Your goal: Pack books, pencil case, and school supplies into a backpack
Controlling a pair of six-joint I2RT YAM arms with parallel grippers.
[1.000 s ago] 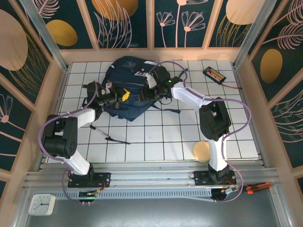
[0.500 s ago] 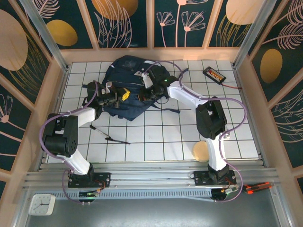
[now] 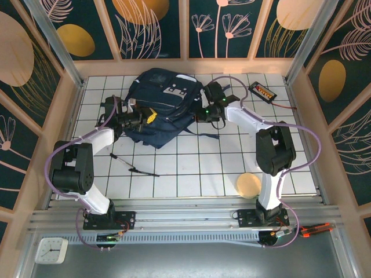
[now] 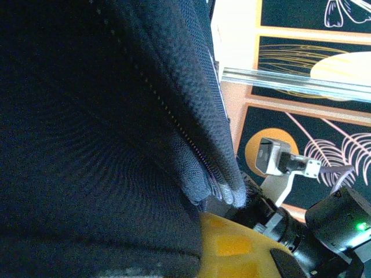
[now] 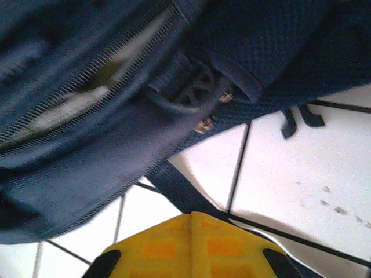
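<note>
White tiled tabletop (image 3: 191, 168) is carrying the backpack (image 3: 165, 98), lying just left of the right end effector (image 5: 191, 217), which is backing off it with yellow fingers (image 5: 151, 249) meeting on nothing, probably to regrip. Left end effector (image 3: 149, 117) is staying clamped on the backpack's edge.

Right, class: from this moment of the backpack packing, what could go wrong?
1. The left gripper seems to pinch the backpack fabric beside its zip; a slip might let the opening fall shut.
2. The black pen lies loose on the tiles near the left arm, which might sweep it away.
3. The right gripper hovers by a trailing strap and could snag it.
</note>
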